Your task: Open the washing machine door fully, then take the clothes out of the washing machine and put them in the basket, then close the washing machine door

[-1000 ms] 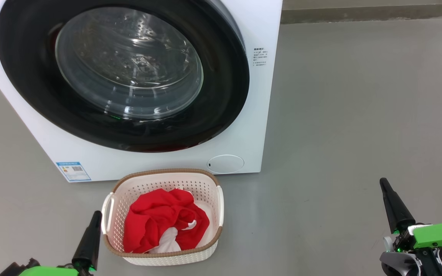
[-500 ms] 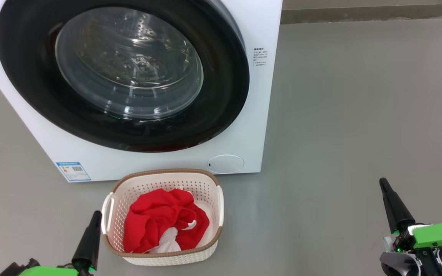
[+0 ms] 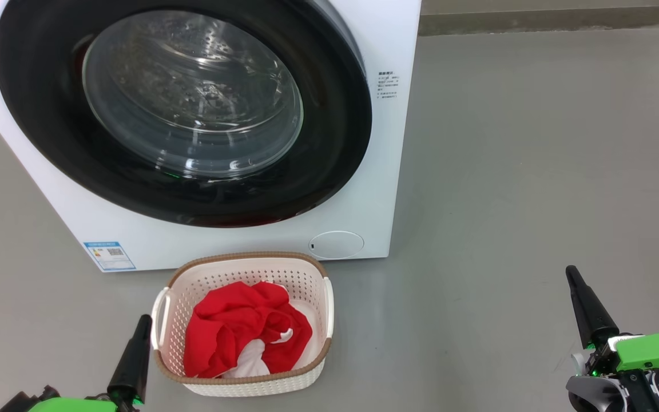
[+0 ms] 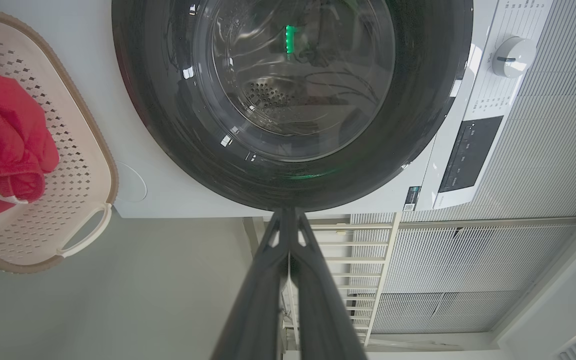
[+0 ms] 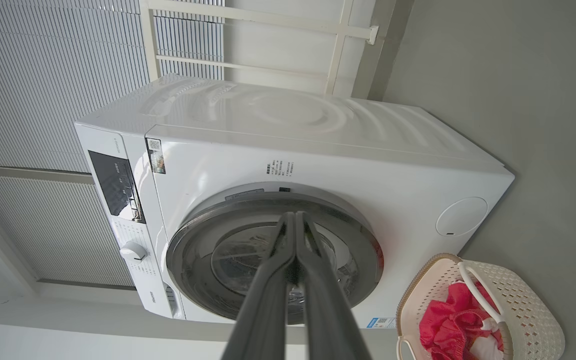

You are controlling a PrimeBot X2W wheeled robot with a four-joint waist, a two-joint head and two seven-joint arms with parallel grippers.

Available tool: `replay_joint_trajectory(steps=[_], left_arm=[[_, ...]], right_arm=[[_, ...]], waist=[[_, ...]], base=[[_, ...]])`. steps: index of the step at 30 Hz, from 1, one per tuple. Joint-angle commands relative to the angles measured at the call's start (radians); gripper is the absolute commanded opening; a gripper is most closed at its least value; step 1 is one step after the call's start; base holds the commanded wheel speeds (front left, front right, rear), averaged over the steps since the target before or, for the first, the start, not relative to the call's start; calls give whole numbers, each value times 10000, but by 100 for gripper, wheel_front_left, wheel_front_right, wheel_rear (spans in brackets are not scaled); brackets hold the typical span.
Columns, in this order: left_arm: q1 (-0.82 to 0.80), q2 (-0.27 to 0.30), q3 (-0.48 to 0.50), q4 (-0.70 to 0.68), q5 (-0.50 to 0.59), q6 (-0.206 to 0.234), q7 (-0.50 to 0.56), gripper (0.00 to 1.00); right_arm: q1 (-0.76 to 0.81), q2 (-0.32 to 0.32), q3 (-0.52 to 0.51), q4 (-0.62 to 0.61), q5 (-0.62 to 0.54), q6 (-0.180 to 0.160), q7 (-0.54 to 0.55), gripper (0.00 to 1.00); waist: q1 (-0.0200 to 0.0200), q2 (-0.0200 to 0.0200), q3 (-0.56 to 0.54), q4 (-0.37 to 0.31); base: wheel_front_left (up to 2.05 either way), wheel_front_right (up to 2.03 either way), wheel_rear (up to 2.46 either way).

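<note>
Washing machine door (image 3: 192, 97) sat flush against the washing machine (image 3: 398, 171), apparently latched. Red clothes (image 3: 238, 329) lay heaped in the basket (image 3: 249, 256), just in front of the machine. Left gripper (image 3: 145, 320) and right gripper (image 3: 571, 272) were low, jaws pressed together, empty. Judged: closing step done; no further reach called for.

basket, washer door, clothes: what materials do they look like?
Basket: looks like moulded plastic, matte cream, punched holes; brown rim woven-look, probably plastic too.
Washing machine door: glossy black rim, likely plastic; clear bulging window, glass by its reflections.
Clothes: soft red fabric, creased; weave unclear.
</note>
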Motion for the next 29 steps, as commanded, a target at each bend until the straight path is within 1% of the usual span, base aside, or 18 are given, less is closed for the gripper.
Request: replay_joint_trajectory(steps=[1,29], left_arm=[[-413,100,357,-203,103,-71,61,0],[-414,93,368,-202,112,-71,70,0]], right_arm=[[-433,-69,146,-243,-77,6,56,0],[-434,-61,136,-242,-86,6,65,0]], waist=[[0,0,0,0],[0,0,0,0]], base=[[0,0,0],[0,0,0]])
